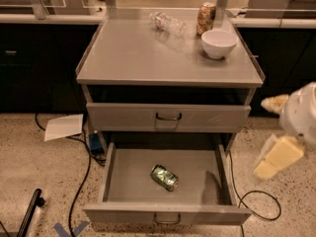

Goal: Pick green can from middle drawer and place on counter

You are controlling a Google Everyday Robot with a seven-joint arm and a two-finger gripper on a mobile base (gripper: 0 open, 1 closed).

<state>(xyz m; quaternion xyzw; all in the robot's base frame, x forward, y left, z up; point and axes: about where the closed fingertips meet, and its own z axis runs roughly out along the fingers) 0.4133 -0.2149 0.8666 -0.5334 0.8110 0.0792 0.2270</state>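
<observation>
The green can (164, 177) lies on its side on the flat bottom of the pulled-out middle drawer (129, 181), near its centre. The counter (143, 53) is the grey cabinet top above it. My gripper (273, 132) hangs to the right of the cabinet, outside the drawer and at about the height of the closed drawer front. Its cream fingers (276, 158) stand apart and hold nothing. It is well off to the right of the can and above it.
On the counter stand a white bowl (218, 43), a brown can (206, 19) and a clear plastic bottle (168, 22) lying down. A closed drawer (168, 116) sits above the open one. A sheet of paper (64, 126) and cables (79, 191) lie on the floor.
</observation>
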